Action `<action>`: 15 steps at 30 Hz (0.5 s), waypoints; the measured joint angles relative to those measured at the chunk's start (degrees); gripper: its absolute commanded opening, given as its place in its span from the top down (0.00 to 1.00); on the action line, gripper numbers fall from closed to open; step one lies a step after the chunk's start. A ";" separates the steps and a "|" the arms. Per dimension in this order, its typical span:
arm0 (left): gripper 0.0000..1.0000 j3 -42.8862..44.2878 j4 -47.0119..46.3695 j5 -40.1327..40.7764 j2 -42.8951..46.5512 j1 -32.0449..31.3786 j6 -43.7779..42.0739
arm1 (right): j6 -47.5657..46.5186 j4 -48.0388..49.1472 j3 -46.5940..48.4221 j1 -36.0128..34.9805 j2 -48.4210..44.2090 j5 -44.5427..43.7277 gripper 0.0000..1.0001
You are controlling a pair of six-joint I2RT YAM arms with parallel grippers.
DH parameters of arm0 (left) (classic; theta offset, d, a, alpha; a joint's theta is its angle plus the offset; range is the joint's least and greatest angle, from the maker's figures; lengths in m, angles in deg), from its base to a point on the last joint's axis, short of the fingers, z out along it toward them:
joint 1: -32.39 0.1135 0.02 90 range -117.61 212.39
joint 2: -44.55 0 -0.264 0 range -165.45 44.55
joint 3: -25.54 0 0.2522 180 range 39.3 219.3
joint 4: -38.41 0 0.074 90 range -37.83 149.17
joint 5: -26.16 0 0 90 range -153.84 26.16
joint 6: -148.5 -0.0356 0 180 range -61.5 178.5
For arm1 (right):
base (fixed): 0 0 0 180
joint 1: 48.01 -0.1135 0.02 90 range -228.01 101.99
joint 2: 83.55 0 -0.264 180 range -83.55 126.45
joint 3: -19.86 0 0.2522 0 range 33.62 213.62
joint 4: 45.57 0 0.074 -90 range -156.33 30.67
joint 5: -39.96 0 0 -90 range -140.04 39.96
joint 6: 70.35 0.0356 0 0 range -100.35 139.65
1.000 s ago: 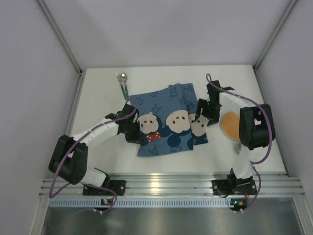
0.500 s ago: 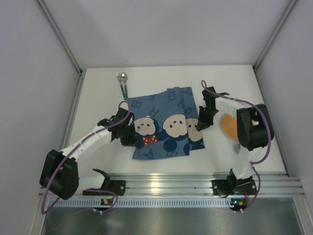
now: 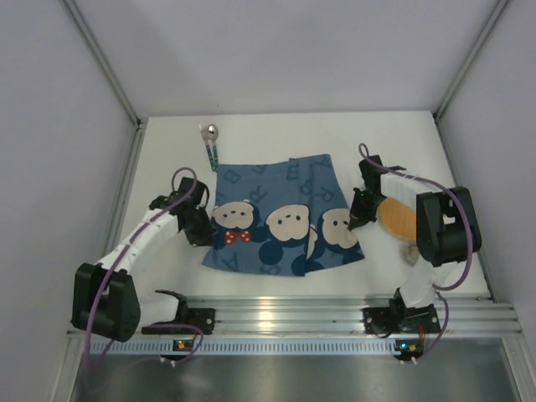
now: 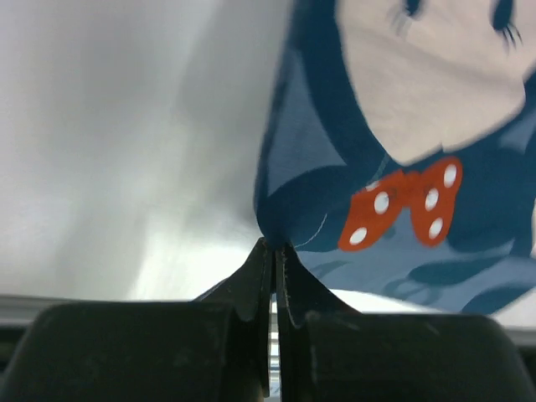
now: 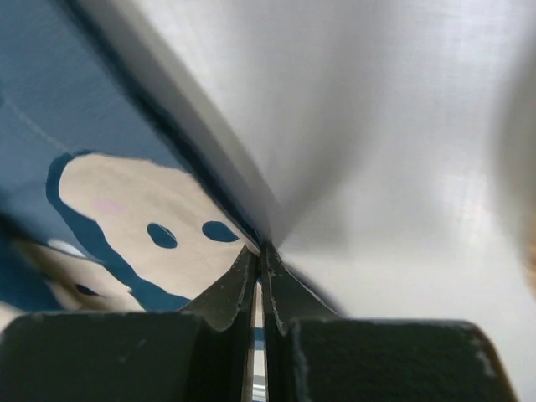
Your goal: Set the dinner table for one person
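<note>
On the white dinner table, the left gripper and right gripper are each pinched shut on opposite side edges of a blue cartoon placemat, apparently spreading it; the next move likely calls for laying it flat without wrinkles.

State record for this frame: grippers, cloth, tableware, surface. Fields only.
left gripper: shut on the left edge of the placemat
right gripper: shut on the placemat's right edge
placemat: blue with cartoon faces, spread between the two arms, a fold showing in its right part
spoon: far left, just beyond the placemat, not held
plate: orange-tan, right of the placemat, partly hidden under the right arm
dinner table: white top, ribbed rail along the near edge
</note>
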 measured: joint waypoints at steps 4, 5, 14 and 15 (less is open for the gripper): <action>1.00 0.96 4.98 3.96 0.81 10.40 0.42 | -0.87 -3.06 -2.05 5.75 -2.82 -5.66 1.00; 1.00 0.98 6.32 4.72 1.38 11.52 0.46 | -1.09 -3.93 -2.49 6.84 -3.52 -7.02 1.00; 1.00 0.96 15.74 6.32 8.39 12.00 4.94 | -0.50 -10.01 -8.00 8.37 -11.87 -12.26 1.00; 1.00 0.85 16.48 6.08 9.38 12.00 5.40 | -0.31 -10.32 -9.40 8.37 -13.46 -12.22 1.00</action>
